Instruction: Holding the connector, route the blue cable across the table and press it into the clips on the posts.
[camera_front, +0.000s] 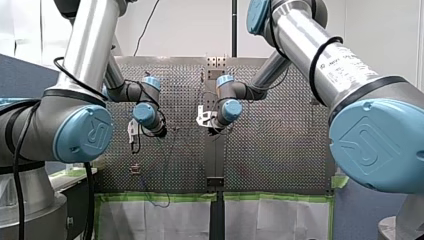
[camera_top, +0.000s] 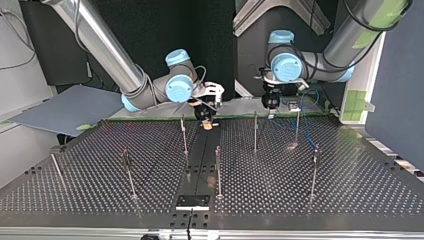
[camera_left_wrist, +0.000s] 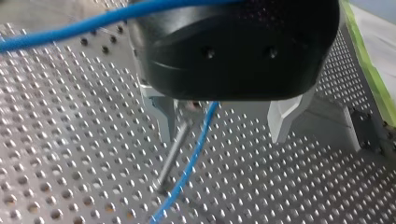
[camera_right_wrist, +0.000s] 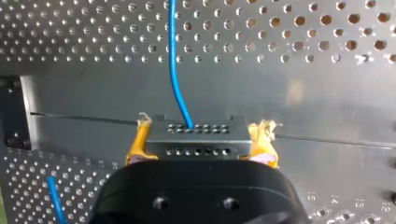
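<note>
Right gripper (camera_right_wrist: 200, 140) clamped on connector (camera_right_wrist: 196, 133): looks rigid, best hold. Blue cable (camera_right_wrist: 173, 70) thin, probably limp, light. Left gripper (camera_left_wrist: 222, 135) released, jaws apart around cable and post (camera_left_wrist: 173, 154).

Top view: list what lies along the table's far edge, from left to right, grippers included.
Grey sheet → my right gripper, shut on the connector → my left gripper, open → green tape.
</note>
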